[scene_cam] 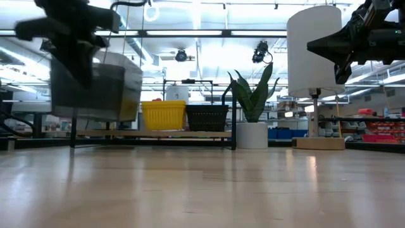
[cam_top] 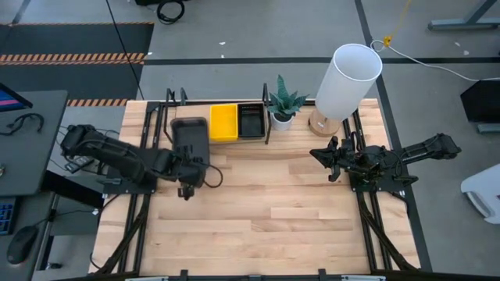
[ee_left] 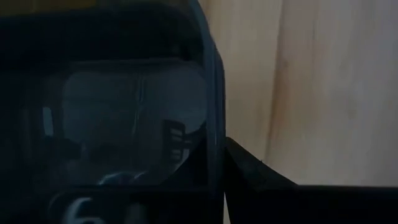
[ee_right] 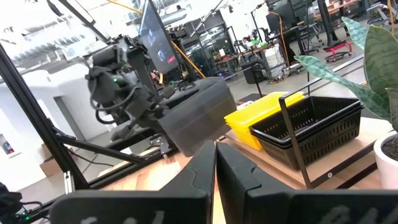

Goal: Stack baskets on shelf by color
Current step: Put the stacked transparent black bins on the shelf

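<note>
Carrying the large dark grey rounded plastic basket clamped in my left gripper toward the low light-wood shelf, I could clip its black end rail, while my right gripper waits closed.

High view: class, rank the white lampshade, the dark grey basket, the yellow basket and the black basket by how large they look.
1. white lampshade, though it stands taller, nearer the camera
2. dark grey basket, also raised
3. yellow basket and black basket: alike

Nothing really readable here. Only a pale, blurry mark, maybe a "6", shows on my left gripper's black finger in the left wrist view, too murky to be sure.
</note>
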{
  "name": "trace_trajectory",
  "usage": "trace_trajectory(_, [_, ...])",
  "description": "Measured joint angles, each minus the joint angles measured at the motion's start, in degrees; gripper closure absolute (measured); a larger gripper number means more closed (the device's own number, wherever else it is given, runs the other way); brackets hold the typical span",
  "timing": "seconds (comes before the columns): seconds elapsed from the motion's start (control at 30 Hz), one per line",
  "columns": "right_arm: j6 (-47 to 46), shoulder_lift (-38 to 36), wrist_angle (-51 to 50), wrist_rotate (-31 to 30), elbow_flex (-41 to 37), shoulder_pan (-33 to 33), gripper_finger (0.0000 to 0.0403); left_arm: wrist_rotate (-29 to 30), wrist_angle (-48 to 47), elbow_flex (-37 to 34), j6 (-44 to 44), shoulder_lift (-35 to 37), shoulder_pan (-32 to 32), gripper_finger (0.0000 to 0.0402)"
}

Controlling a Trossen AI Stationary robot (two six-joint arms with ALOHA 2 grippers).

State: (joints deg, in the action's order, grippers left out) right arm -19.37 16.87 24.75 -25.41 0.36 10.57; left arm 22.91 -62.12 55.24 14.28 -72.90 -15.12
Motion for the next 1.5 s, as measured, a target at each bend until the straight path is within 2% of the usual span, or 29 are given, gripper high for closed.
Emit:
trace_trajectory(0.83, [0.0,0.0,0.0,0.0,0.0,0.0,0.0384,-0.2,5.5,-1.0,-21.9,0.7,24.1,0.0381])
trace_trajectory(1.17, [0.0,0.0,0.0,0.0,0.0,0.0,0.0384,0.0,7.8,-1.0,-26.6,0.7,28.5,0.0314])
trace_trajectory(1.5, [0.0,0.0,0.0,0.0,0.0,0.0,0.0384,7.5,7.8,-0.9,-24.4,0.7,28.4,0.0193])
